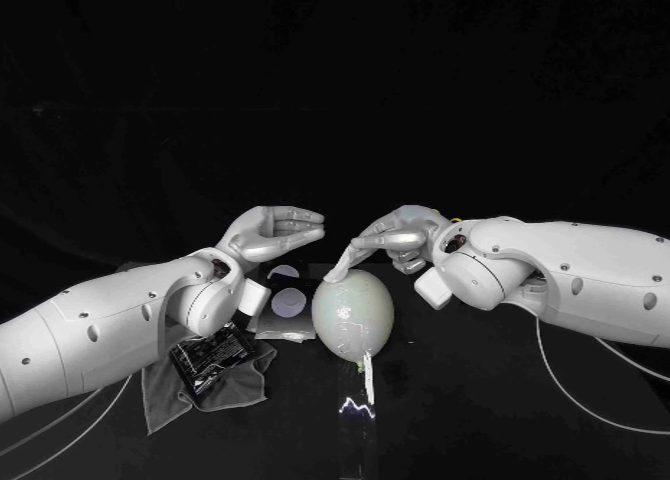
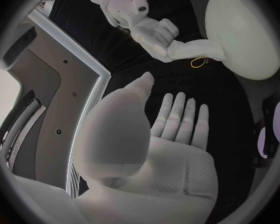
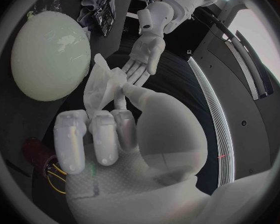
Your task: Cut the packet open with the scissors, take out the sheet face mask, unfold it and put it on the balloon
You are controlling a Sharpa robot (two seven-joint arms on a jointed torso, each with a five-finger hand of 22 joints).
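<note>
**Head view.** Right hand [image 1: 393, 240]: pinching a white, limp sheet face mask [image 1: 342, 263], bunched into a narrow strip. The strip's lower end hangs onto the far top of a pale, egg-shaped rubber balloon [image 1: 353, 312] at table centre. Left hand [image 1: 275, 235]: released, holding nothing, just left of the mask, above the balloon.

**Left wrist view.** Left hand [image 2: 174, 127]: fingers straight and apart, empty. Mask [image 2: 196, 49]: runs from right hand [image 2: 154, 35] to balloon [image 2: 242, 32], apparently touching it.

**Right wrist view.** Mask [image 3: 102, 84]: crumpled between thumb and finger of right hand [image 3: 115, 134]. Balloon [image 3: 50, 55]: just beside it. Left hand [image 3: 143, 59]: beyond, palm open.

**Risk, judged.** Mask not yet unfolded. A single pinch may let the sheet slip or cling to itself. Tugging or pressing may roll the balloon away. The left hand may miss the free edge
</note>
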